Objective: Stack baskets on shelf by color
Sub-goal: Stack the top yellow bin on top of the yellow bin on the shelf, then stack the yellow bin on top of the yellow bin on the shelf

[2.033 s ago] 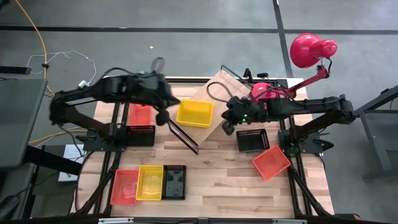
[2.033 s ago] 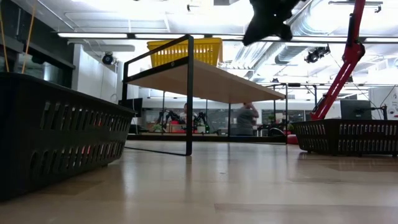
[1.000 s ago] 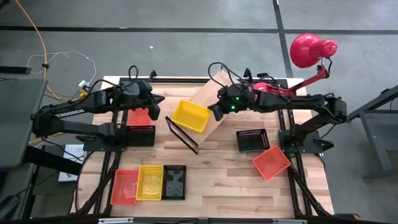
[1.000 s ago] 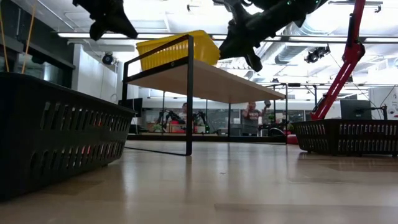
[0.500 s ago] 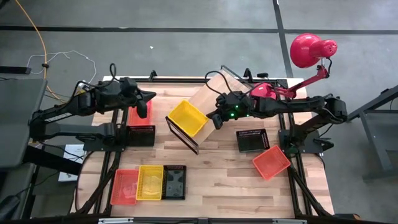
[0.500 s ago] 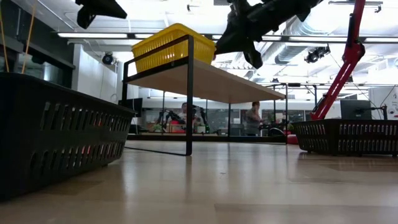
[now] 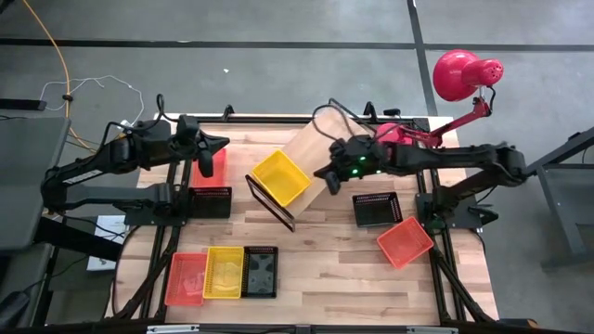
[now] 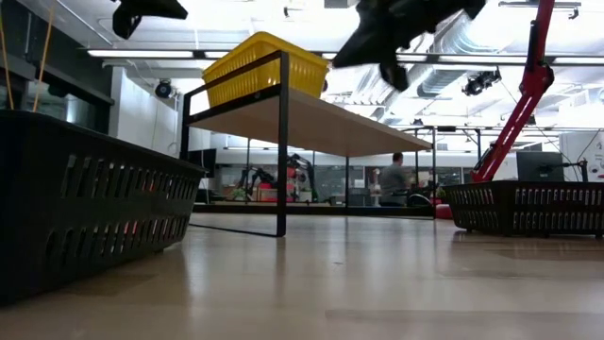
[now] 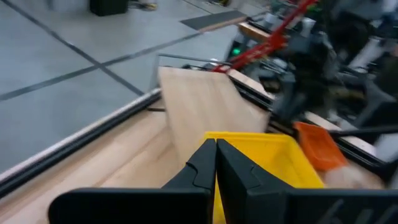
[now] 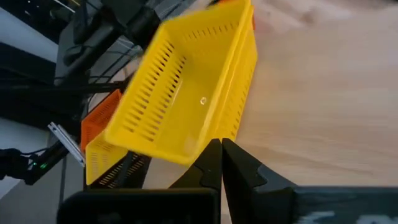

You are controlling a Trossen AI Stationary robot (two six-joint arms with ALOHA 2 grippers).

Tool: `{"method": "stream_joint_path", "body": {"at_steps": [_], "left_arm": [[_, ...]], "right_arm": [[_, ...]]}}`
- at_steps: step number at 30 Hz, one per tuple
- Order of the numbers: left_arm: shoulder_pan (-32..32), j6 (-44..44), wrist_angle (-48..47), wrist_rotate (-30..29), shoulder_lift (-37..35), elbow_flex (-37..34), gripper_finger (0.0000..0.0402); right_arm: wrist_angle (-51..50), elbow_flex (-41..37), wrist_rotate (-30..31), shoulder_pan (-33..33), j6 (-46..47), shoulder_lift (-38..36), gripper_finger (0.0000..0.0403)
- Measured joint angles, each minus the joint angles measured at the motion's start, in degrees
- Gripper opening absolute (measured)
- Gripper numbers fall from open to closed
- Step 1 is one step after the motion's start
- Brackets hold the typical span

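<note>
A yellow basket (image 7: pixel 280 176) sits on its bottom at the near-left end of the shelf (image 7: pixel 311 148), a light-wood board on a black wire frame, and shows on it in the low view (image 8: pixel 266 66). My right gripper (image 7: pixel 329 178) is shut and hovers just right of the basket, with the basket (image 10: pixel 186 93) close ahead of its fingertips (image 10: pixel 221 152). My left gripper (image 7: pixel 220 146) is shut too. It is raised over the table's far-left part, pointing at the yellow basket (image 9: pixel 261 155).
An orange basket (image 7: pixel 212 163) and a black one (image 7: pixel 211 200) sit left of the shelf. Orange (image 7: pixel 186 276), yellow (image 7: pixel 224 272) and black (image 7: pixel 260 271) baskets line the near edge. A black basket (image 7: pixel 377 208), an orange basket (image 7: pixel 406 240) and a red lamp (image 7: pixel 455 74) are on the right.
The yellow basket has turned about on the shelf board and slid a little toward the shelf's near-left end as my shut right gripper came against it. That gripper has since drawn back a little toward the right. My left gripper has pulled away toward the table's left.
</note>
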Motion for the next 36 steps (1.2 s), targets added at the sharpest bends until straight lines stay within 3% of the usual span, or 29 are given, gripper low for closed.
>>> {"method": "stream_joint_path", "body": {"at_steps": [9,14,16,25,32,36], "left_arm": [[-2.5,-5.6,4.4,13.9,-2.1,0.0,0.0015],[-10.9,-12.3,5.5,23.7,1.9,0.9,0.0063],[-16.0,-14.4,3.9,24.6,5.1,2.2,0.0087],[-34.1,-12.0,-6.2,15.5,17.6,5.8,0.0161],[-41.1,-6.0,-14.3,4.3,24.4,5.8,0.0192],[-42.9,-3.0,-16.1,1.7,28.4,5.0,0.0206]], "right_arm": [[-7.1,0.0,5.2,0.5,-2.2,-13.9,0.0],[-8.1,0.0,7.7,1.1,-3.1,-18.0,0.0],[-9.2,0.0,8.9,1.1,-3.1,-18.8,0.0],[-12.7,0.0,10.6,1.1,-3.1,-18.6,0.0],[-13.2,0.0,10.6,1.1,-3.2,-18.6,0.0],[-13.2,0.0,10.6,1.1,-3.3,-18.6,0.0]]}}
